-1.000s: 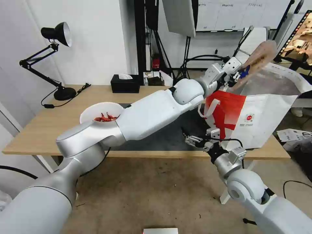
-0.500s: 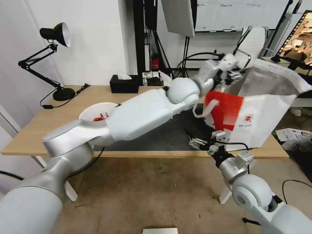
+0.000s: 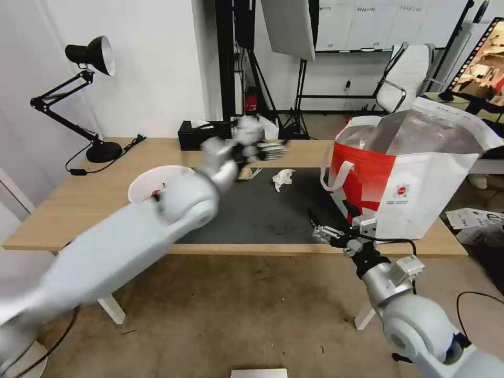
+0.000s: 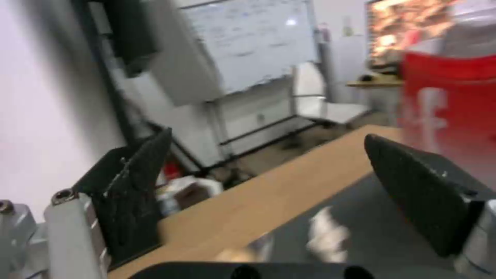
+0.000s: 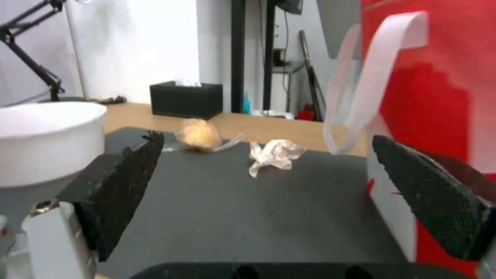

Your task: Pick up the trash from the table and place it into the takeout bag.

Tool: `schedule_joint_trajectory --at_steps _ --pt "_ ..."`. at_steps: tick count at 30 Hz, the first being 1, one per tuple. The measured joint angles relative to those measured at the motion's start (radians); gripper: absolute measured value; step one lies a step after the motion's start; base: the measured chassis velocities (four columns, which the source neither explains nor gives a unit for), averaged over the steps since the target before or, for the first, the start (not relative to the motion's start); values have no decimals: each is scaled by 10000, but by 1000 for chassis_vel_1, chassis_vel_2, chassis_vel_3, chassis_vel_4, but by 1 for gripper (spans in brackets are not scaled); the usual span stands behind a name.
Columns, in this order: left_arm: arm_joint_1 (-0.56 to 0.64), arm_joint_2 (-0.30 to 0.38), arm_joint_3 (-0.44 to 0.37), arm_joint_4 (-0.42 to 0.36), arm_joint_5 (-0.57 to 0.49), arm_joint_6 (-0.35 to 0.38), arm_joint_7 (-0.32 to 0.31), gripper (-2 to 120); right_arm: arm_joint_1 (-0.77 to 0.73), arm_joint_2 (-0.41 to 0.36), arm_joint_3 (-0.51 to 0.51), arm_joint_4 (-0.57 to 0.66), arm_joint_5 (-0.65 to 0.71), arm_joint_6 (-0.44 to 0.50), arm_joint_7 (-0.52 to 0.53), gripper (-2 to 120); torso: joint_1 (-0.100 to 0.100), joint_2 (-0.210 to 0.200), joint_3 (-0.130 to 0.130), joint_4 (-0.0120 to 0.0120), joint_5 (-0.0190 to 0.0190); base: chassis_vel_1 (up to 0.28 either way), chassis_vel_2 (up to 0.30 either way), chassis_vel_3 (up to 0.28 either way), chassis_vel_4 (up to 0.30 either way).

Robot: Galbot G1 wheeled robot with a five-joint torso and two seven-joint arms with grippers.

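Observation:
The takeout bag (image 3: 420, 178), white with a red panel and foil lining, stands open at the table's right end. Trash lies on the dark mat (image 3: 262, 215): a crumpled white tissue (image 3: 283, 178), a beige lump (image 3: 244, 174) with a strap, and a white bowl (image 3: 157, 181) of red shells at the left. My left gripper (image 3: 272, 150) hangs open and empty above the mat's far edge, just over the lump and left of the tissue. My right gripper (image 3: 321, 231) is open at the table's front edge, beside the bag. From there I see the lump (image 5: 199, 133), tissue (image 5: 274, 153) and bowl (image 5: 46, 139).
A black tissue box (image 3: 197, 134) and a black desk lamp (image 3: 97, 105) stand at the back left of the light-wood table (image 3: 68, 205). The bag's white loop handle (image 3: 333, 176) hangs towards the mat. A chair and stands fill the room behind.
My left arm has swung from above the bag's mouth back left over the mat. The clear tray it held a second ago is no longer in its fingers. The right arm has barely moved.

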Motion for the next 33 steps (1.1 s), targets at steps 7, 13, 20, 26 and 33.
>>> schedule_joint_trajectory --at_steps 7,13,20,26,33 --pt "3990 264 -2492 -940 1296 -599 193 100 -1142 518 166 136 -1238 618 56 100 -3 1 -1 8 1 0 0 0 0" --pt "8166 -1100 -4821 -1450 3068 -1608 453 100 -2369 1543 343 -388 -2787 1871 42 100 -2 0 0 3 10 0 0 0 0" --pt "10244 -2777 -5909 -1285 4595 -2613 766 100 -3050 2337 252 -1146 -3583 2917 -77 100 -1 0 0 3 8 0 0 0 0" --pt "10956 -3523 -6184 -783 5183 -3063 972 100 -3375 2573 135 -1367 -3900 3127 -85 100 0 -1 1 3 8 0 0 0 0" --pt "11085 -3745 -6160 -777 5240 -3069 1121 100 -3397 2486 110 -1340 -3849 3052 -73 100 1 -2 2 3 9 0 0 0 0"
